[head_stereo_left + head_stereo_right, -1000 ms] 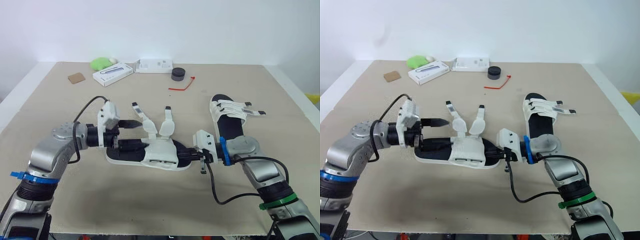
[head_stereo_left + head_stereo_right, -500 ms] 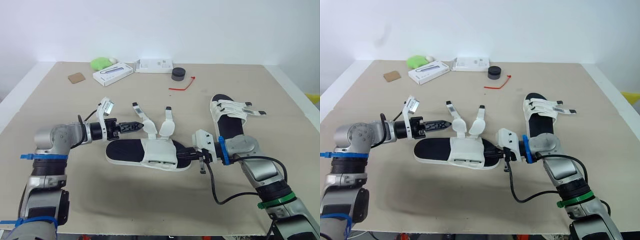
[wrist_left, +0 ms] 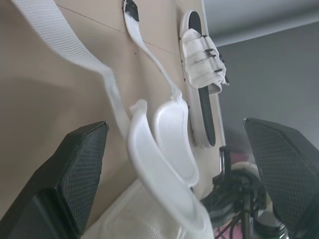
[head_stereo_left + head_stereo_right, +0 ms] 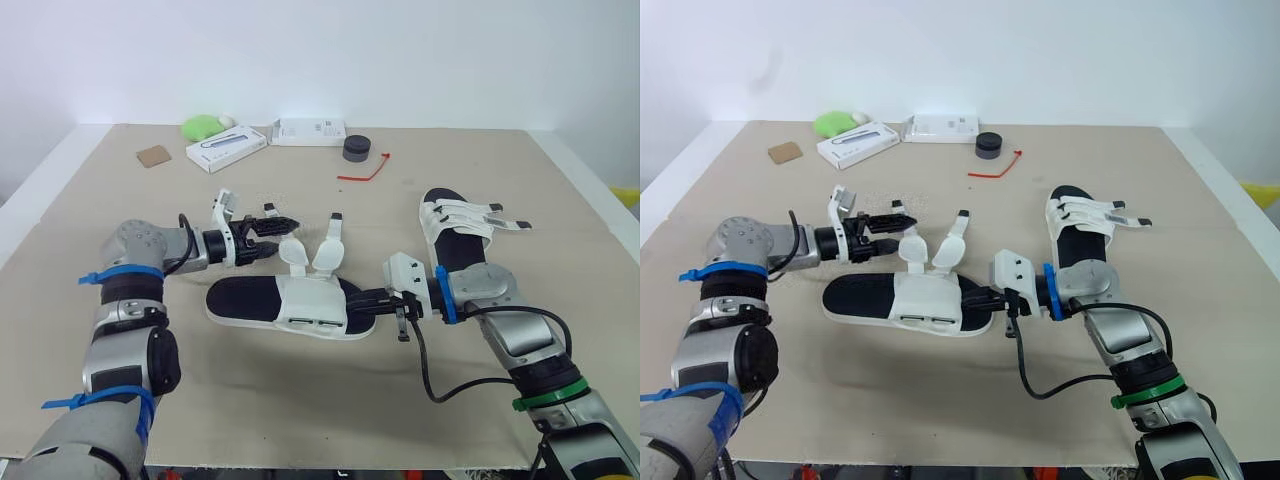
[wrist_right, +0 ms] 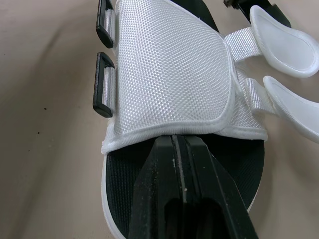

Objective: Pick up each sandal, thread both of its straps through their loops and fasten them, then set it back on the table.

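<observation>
An open sandal [image 4: 300,305], white upper on a black footbed, lies mid-table with both straps loose and fanned toward the far side. My left gripper [image 4: 278,221] is open at the tip of the left strap [image 3: 75,45], which runs between its wide-apart fingers [image 3: 75,174]. My right gripper [image 4: 372,298] is shut on the sandal's near right end, its fingers [image 5: 182,164] pressed together over the footbed just under the upper. A second sandal [image 4: 455,235] lies to the right with both straps across it.
Along the far edge sit a green object [image 4: 203,126], two white boxes [image 4: 226,147] [image 4: 310,130], a black round object [image 4: 355,149], a red tie [image 4: 365,172] and a brown card [image 4: 153,156]. Bare tabletop [image 4: 300,400] stretches in front of the sandal.
My left gripper left the sandal's heel end and swung to the far side, up to the left strap's tip. The sandal slid slightly left with the right gripper on it.
</observation>
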Motion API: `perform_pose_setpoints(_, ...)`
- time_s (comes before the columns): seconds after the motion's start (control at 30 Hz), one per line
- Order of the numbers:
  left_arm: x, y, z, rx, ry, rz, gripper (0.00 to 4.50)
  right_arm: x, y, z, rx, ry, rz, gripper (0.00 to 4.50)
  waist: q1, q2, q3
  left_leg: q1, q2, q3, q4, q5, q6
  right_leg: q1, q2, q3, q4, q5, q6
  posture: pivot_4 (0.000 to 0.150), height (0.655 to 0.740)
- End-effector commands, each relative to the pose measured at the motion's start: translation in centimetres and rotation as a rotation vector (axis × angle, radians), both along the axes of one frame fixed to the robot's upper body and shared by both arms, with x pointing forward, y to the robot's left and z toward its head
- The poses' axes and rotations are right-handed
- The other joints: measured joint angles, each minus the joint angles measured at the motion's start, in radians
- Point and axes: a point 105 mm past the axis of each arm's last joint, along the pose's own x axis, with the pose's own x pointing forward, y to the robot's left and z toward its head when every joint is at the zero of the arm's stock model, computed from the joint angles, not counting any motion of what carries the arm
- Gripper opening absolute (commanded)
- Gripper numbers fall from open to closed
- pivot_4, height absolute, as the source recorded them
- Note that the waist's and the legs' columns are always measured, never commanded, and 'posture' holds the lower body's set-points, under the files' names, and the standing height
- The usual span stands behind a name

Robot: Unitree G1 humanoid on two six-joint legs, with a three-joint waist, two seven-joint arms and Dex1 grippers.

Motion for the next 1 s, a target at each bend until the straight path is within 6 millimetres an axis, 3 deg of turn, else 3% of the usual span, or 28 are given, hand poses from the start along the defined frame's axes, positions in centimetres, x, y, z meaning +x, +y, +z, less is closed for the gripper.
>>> perform_pose_setpoints(0.03, 0.8, 0.0, 1.0, -0.023, -0.026, 0.017, 4.50, 0.2, -0.1, 1.3, 0.011, -0.050, 0.010, 0.03, 0.000, 0.000, 0.000, 0.000, 0.000, 0.000, 0.000, 0.000, 0.000, 0.000, 0.000, 0.000, 0.000, 0.000, 0.000, 0.150, 0.7400)
perform_pose_setpoints(0.3, 1.6, -0.3, 0.2, -0.007, -0.014, 0.033, 4.50, 0.1, -0.2, 1.1, -0.002, -0.053, 0.012, 0.03, 0.000, 0.000, 0.000, 0.000, -0.001, -0.001, 0.000, 0.001, -0.001, 0.000, 0.000, 0.000, 0.000, 0.000, 0.000, 0.150, 0.7400)
perform_pose_setpoints(0.43, 1.9, -0.4, 0.2, -0.020, -0.020, 0.036, 3.21, 0.1, 0.0, 1.0, 0.001, -0.053, 0.016, 0.00, 0.000, 0.000, 0.000, 0.000, -0.002, -0.001, 0.000, 0.001, -0.001, 0.000, 0.000, 0.000, 0.000, 0.000, 0.000, 0.150, 0.7400)
perform_pose_setpoints(0.47, 1.9, -0.4, 0.3, -0.019, -0.026, 0.034, 2.60, 0.1, 0.1, 1.0, 0.002, -0.052, 0.017, 0.00, 0.000, 0.000, 0.000, 0.000, -0.002, -0.001, 0.000, 0.001, -0.001, 0.000, 0.000, 0.000, 0.000, 0.000, 0.000, 0.150, 0.7400)
perform_pose_setpoints(0.67, 2.6, 0.1, 0.7, 0.022, -0.117, 0.059, 0.07, 0.1, 0.2, 1.0, -0.001, -0.052, 0.022, 0.00, 0.000, 0.000, 0.000, 0.000, -0.002, -0.001, 0.000, 0.001, -0.001, 0.000, 0.000, 0.000, 0.000, 0.000, 0.001, 0.150, 0.7400)
perform_pose_setpoints(0.83, 3.1, 0.0, 2.0, 0.061, -0.315, 0.060, 0.07, -0.1, 0.2, 0.8, -0.003, -0.047, 0.029, 0.00, 0.000, 0.000, 0.000, -0.001, -0.002, -0.001, 0.000, 0.001, -0.001, 0.000, 0.000, 0.000, 0.000, 0.000, 0.001, 0.150, 0.7400)
perform_pose_setpoints(0.97, 1.8, -1.3, 3.8, 0.102, -0.556, -0.045, 0.07, -0.2, 0.1, 0.8, -0.006, -0.045, 0.029, 0.00, 0.000, 0.000, 0.000, -0.001, -0.001, -0.001, 0.000, 0.000, -0.001, 0.000, 0.000, 0.000, 0.000, 0.000, 0.001, 0.150, 0.7400)
perform_pose_setpoints(1.0, 1.7, -1.4, 3.8, 0.086, -0.529, -0.038, 0.07, -0.2, 0.1, 0.8, -0.006, -0.044, 0.029, 0.00, 0.000, 0.000, 0.000, -0.001, 0.000, -0.001, 0.000, 0.000, -0.001, 0.000, -0.001, 0.001, 0.000, 0.000, 0.001, 0.150, 0.7400)
